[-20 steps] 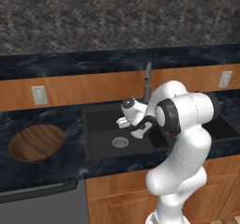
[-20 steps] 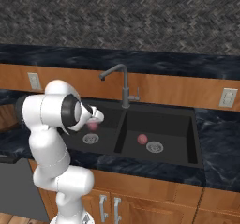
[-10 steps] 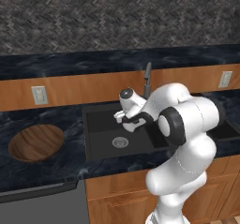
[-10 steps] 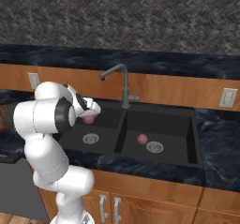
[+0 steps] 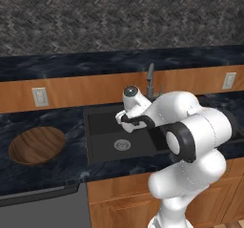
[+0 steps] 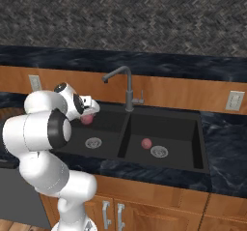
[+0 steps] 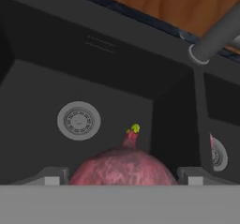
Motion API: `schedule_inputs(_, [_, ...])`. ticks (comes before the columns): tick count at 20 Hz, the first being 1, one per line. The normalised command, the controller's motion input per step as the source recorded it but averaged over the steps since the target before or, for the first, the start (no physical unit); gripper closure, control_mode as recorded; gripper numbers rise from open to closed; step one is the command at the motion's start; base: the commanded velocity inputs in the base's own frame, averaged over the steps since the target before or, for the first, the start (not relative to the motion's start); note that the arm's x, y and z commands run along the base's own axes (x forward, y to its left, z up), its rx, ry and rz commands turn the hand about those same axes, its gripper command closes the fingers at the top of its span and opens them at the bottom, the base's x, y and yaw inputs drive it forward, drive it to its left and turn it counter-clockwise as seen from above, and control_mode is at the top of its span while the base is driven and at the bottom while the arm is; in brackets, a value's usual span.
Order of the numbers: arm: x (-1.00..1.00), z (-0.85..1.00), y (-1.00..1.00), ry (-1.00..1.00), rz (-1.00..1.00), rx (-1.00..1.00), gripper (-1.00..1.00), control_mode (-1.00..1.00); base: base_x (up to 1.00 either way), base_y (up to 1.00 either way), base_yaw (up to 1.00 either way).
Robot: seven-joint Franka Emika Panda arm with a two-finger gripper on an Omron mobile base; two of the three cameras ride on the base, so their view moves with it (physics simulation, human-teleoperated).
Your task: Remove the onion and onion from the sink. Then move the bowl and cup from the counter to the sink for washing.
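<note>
The hand view looks down into the black sink (image 7: 117, 73), where one onion (image 7: 123, 167) with a small green sprout sits between the two fingertips (image 7: 49, 175) of the gripper (image 7: 122, 176), whose jaws stand wide on either side of it, while the left base view shows the wooden bowl (image 5: 36, 145) on the counter left of the sink. Two onions can be counted in the right base view, one at the gripper (image 6: 89, 110) above the sink's left basin and a second onion (image 6: 146, 143) lying in the right basin beside its drain, with one drain per basin and one faucet (image 6: 124, 84) behind the sink. The arm reaches over the sink's front edge, folded at the elbow, its hand tilted down over the left basin
</note>
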Motion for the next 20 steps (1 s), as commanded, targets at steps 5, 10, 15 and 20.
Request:
schedule_inputs(5, [-0.12,0.32,0.11,0.00,0.15,0.00,1.00,-1.00,0.00,0.00,0.00])
schedule_inputs(10, [-0.17,0.34,0.01,0.00,0.07,0.00,1.00,-1.00,0.00,0.00,0.00])
schedule_inputs(15, [-0.16,0.32,0.00,0.01,0.00,0.00,1.00,-1.00,0.00,0.00,0.00])
schedule_inputs(20, [-0.21,0.27,0.00,0.09,0.00,0.00,1.00,-1.00,0.00,0.00,0.00])
